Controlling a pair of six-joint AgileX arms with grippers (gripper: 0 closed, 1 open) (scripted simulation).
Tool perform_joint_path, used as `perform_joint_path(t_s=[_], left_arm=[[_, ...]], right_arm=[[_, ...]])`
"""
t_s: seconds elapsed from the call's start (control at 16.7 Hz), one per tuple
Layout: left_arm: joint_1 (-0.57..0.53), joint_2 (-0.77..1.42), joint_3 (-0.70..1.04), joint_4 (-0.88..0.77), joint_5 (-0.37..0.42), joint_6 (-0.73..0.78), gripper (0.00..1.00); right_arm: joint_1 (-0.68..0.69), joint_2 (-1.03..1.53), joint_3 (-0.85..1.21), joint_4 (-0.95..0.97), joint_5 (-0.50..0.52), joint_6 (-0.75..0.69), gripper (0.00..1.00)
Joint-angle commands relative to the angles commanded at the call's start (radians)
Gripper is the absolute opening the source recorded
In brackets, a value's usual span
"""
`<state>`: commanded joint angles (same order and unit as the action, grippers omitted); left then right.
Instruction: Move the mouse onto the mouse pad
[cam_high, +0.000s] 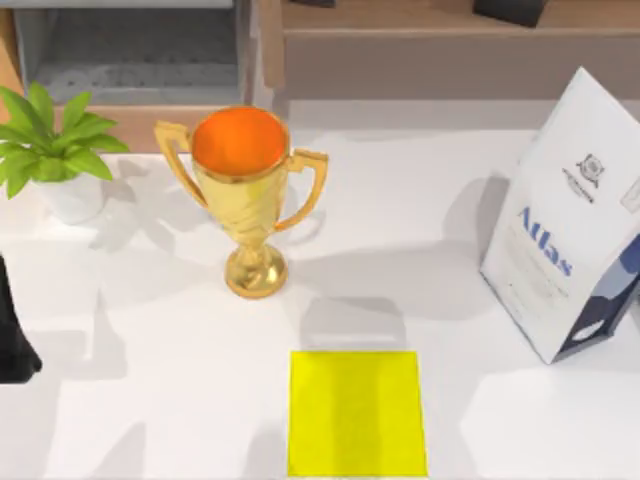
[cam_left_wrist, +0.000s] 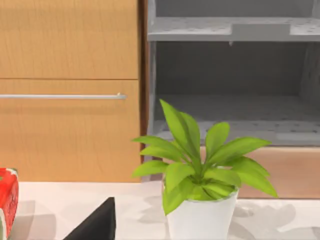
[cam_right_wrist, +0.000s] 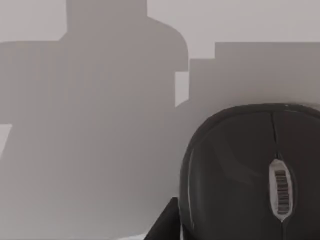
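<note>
Mouse (cam_right_wrist: 250, 175): dark grey, scroll wheel in plain sight, sitting right under the right wrist camera on the white table (cam_right_wrist: 90, 150). Dark finger tip (cam_right_wrist: 162, 225) poking in just beside its edge; touching or not, can't tell.

Right claw: honestly can't tell whether released, clenched or grasping anything.

Mouse pad (cam_high: 356, 412): bright yellow, flat, near-square, lying at the near edge of the table (cam_high: 150, 400) a bit right of centre in the top view. Nothing on it, so mouse not on the pad yet.

Trophy (cam_high: 241, 195): gold, two handles, orange inside the cup, standing upright behind the pad and slightly to its left, well apart from it.

Plant (cam_high: 50, 150): green leaves in a white pot, far left of the table. Same plant (cam_left_wrist: 200, 185) looms large in the left wrist view, with a wooden drawer front (cam_left_wrist: 65, 90) and a grey open shelf (cam_left_wrist: 230, 80) behind it.

Bag (cam_high: 570, 220): white with blue "Atlas" lettering, standing tilted at the right side of the table.

Left arm (cam_high: 15, 330): black bit parked at the left edge of the top view. Dark piece (cam_left_wrist: 97, 225) low in its own wrist view; open or clenched, can't tell either.

Red thing (cam_left_wrist: 7, 200): red with dark specks, green rim, just peeking in at the left wrist view's edge. Looks like watermelon, not sure.
</note>
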<state>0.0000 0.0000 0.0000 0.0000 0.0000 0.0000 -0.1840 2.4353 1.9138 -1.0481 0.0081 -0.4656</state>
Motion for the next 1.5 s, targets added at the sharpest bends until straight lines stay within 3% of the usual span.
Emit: perform_joint_path(t_s=[0.48,1.02,1.5], left_arm=[[0.000,0.000,0.000,0.000,0.000,0.000,1.00],[0.000,0.000,0.000,0.000,0.000,0.000,1.00],[0.000,0.000,0.000,0.000,0.000,0.000,1.00]], right_arm=[[0.001,-0.028,0.016,-0.028,-0.012,0.006,0.00],[-0.002,-0.060,0.330,-0.375,-0.012,0.006,0.00],[0.062,-0.113,0.342,-0.327,-0.017,0.066,0.00]])
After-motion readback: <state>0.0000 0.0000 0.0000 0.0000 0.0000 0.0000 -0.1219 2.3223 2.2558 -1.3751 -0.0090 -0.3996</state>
